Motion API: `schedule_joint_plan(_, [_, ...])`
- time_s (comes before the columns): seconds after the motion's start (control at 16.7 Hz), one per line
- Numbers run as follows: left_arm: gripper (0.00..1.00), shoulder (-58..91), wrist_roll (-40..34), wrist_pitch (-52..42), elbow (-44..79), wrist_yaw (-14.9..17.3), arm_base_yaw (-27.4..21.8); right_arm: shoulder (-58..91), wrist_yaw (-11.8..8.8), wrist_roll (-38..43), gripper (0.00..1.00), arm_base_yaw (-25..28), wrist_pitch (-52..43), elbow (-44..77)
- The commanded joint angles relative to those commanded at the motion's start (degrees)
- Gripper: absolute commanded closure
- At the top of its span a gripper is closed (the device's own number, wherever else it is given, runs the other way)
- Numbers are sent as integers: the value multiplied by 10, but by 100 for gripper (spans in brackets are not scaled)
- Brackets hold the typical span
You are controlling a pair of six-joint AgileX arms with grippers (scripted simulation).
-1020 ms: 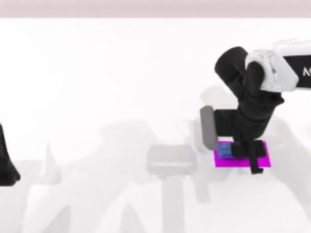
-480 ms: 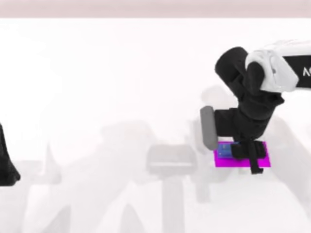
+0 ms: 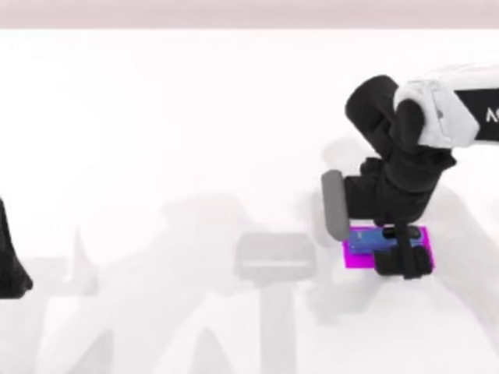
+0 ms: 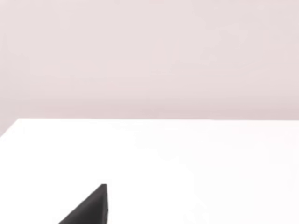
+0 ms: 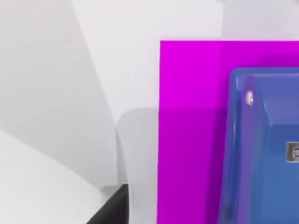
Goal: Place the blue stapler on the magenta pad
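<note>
The blue stapler (image 3: 363, 240) already lies on the magenta pad (image 3: 355, 257) at the surface's four o'clock — the right claw (image 3: 403, 253) hangs over it, grip open, release done.

The right arm (image 3: 405, 167) covers part of the blue stapler (image 3: 362, 240) and the 3 o'clock half of the magenta pad (image 3: 351, 257). The right wrist view cuts both off. The left arm (image 3: 9, 261) is mostly out of frame at 9 o'clock.
</note>
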Motion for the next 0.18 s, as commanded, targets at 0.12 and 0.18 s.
schedule_joint_plan(0.12, [0,0,0,0,0,0,0,0,0,0,0,0,0,0])
schedule_joint_plan(0.18, [0,0,0,0,0,0,0,0,0,0,0,0,0,0])
